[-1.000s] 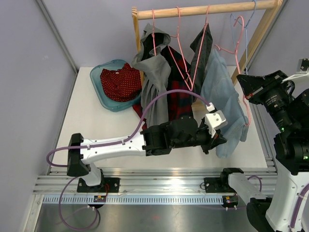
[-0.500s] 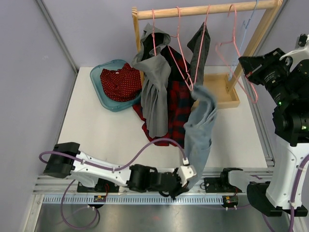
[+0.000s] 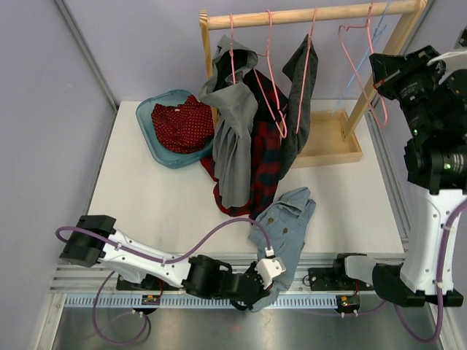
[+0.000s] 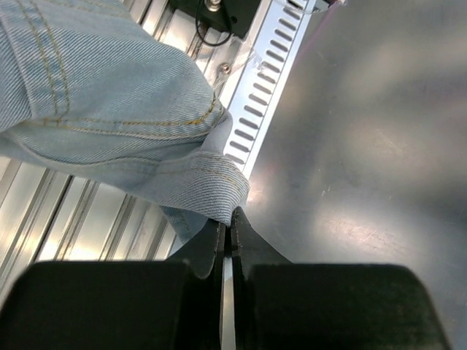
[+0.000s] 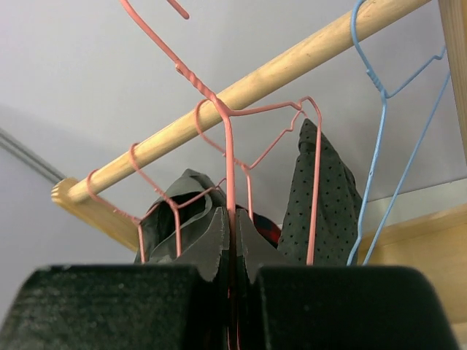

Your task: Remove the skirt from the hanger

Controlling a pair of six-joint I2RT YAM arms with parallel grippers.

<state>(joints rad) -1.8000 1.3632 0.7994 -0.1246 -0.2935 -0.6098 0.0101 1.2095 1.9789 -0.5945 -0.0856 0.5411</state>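
Within the last second the light blue denim skirt (image 3: 288, 219) has been drawn off the rack and down to the near edge of the white worktop (image 3: 146, 189); it now lies crumpled there, one end trailing over the metal rail. The left claw (image 4: 228, 222) is closed tight on a hem of that denim, no gap being seen between its fingers; the right claw (image 5: 232, 226) is likewise pinched shut on the stem of a bare pink wire hanger (image 5: 229, 160), which has been lifted up beside the wooden rod (image 3: 314, 13). The red-and-black tartan garment (image 3: 266, 157) is not touched; it hangs mid-rack from a thin pink wire hanger (image 3: 276, 95), between a grey garment (image 3: 233, 138) and a dark dotted garment (image 3: 303, 80), its lower edge reaching the worktop. The removal of the skirt itself is judged done; with the denim gone the tartan garment's right side is better exposed; the left claw still grasps the skirt.
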